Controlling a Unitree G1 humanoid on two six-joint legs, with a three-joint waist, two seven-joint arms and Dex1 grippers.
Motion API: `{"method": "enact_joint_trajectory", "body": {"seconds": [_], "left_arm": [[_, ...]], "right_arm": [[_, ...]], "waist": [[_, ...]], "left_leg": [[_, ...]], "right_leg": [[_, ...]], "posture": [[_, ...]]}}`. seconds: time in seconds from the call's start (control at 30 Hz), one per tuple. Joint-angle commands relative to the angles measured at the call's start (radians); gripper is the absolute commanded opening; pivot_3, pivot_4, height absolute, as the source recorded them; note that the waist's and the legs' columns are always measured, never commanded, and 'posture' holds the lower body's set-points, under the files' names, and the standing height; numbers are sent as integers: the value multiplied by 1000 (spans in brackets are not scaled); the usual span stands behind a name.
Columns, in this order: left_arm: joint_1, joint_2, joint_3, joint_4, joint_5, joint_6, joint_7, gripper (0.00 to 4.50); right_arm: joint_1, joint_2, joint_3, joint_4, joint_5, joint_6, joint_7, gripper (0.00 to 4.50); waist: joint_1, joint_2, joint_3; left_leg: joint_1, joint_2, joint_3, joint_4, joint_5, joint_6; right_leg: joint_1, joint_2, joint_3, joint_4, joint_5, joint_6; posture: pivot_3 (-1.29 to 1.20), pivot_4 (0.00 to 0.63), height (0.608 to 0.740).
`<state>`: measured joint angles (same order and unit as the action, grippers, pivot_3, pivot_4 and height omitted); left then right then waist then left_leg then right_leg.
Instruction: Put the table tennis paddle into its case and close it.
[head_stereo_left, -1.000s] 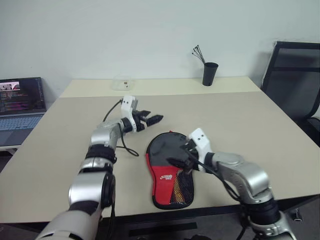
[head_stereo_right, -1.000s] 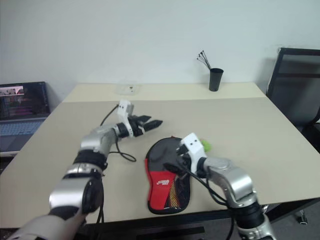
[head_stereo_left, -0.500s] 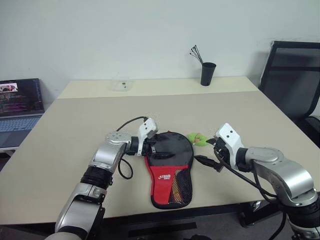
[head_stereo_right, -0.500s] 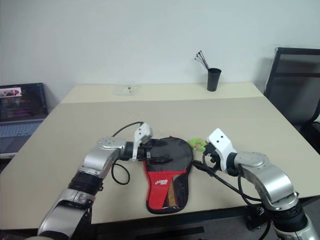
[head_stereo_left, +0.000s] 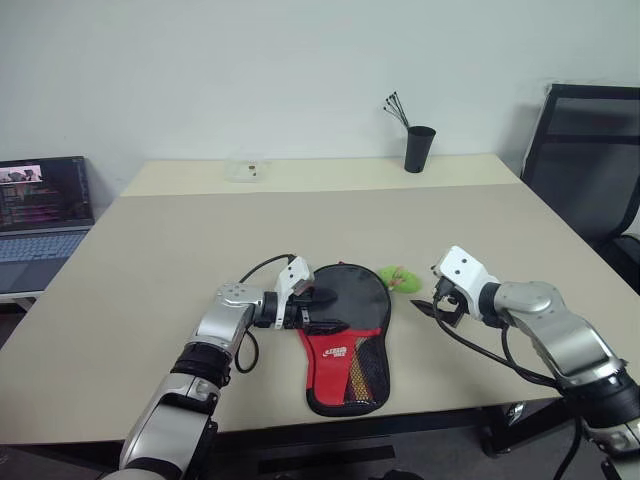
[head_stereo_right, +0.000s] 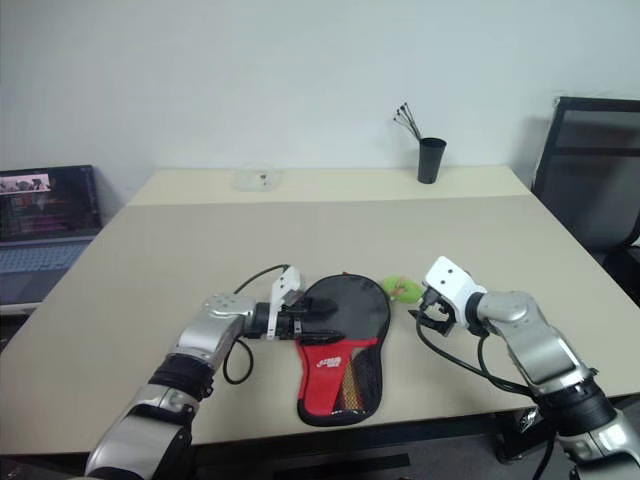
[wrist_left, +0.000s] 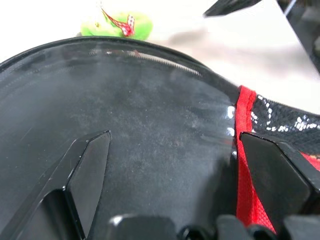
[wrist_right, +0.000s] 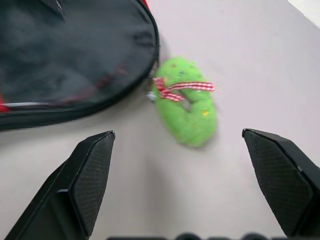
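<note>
The case (head_stereo_left: 345, 335) lies flat near the table's front edge, with its round black part away from me and its red panel and mesh towards me. Something tan shows through the mesh (head_stereo_left: 352, 370); the rest of the paddle is hidden. My left gripper (head_stereo_left: 330, 310) is open, its fingers (wrist_left: 87, 175) spread low over the left side of the round black part. A green fuzzy ball (head_stereo_left: 398, 278) hangs off the case's right rim. Just right of that ball stands my right gripper (head_stereo_left: 428, 303), open with nothing between its fingers (wrist_right: 85, 180), which point at the ball (wrist_right: 187, 107).
A black cup (head_stereo_left: 420, 148) holding thin sticks stands at the back right of the table (head_stereo_left: 150, 250). At the back left lies a small clear box (head_stereo_left: 245, 170). A laptop (head_stereo_left: 40, 215) sits off to the left, and a black chair (head_stereo_left: 590, 170) to the right.
My right gripper came off the case and swung right, to beside the green ball. My left gripper dropped from above the table onto the case's left side.
</note>
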<state>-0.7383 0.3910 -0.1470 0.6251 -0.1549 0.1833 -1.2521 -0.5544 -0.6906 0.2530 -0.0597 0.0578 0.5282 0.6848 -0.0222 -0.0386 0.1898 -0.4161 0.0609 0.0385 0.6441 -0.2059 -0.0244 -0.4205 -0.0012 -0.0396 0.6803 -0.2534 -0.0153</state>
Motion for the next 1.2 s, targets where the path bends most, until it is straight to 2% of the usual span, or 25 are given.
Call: {"method": "enact_joint_trajectory", "body": {"seconds": [0.03,0.33,0.53,0.73,0.77,0.9,1.2], "left_arm": [[-4,-18,-6,6,-1,-6,2,4483],[26,-17,-11,-39,-3,5,-4,4483],[33,-17,-10,-58,-5,13,-1,4483],[37,-18,-14,-69,-4,16,-1,4483],[38,-18,-15,-73,-5,15,-3,4500],[25,-21,-17,-66,-3,11,-4,4500],[-47,-93,-48,83,55,-56,17,4500]], "right_arm": [[-68,40,37,125,-67,-137,10,4500],[-161,150,66,424,-159,-328,-1,4500],[-215,238,4,589,-133,-340,-29,4500],[-230,276,2,683,-167,-363,-30,4500],[-230,278,4,689,-173,-362,-29,4101],[-226,279,8,690,-187,-355,-24,2984],[-215,267,27,643,-225,-328,6,85]], "waist": [[3,0,0],[14,0,0],[14,0,0],[14,1,-1],[14,1,-1],[14,2,-2],[24,3,-3]], "left_leg": [[0,0,0,0,0,0],[0,0,1,0,0,0],[0,1,1,0,0,0],[1,1,2,0,0,0],[2,1,2,0,0,0],[2,1,2,1,0,0],[1,0,2,1,0,0]], "right_leg": [[0,0,0,0,0,0],[0,0,1,0,0,0],[0,0,1,1,0,0],[1,0,2,1,0,0],[1,0,2,1,1,0],[1,0,2,1,1,0],[1,-1,2,0,2,1]], "posture": [[0,150,740],[0,150,740],[0,150,740],[0,150,740],[0,150,740],[0,150,740],[0,150,740]]}}
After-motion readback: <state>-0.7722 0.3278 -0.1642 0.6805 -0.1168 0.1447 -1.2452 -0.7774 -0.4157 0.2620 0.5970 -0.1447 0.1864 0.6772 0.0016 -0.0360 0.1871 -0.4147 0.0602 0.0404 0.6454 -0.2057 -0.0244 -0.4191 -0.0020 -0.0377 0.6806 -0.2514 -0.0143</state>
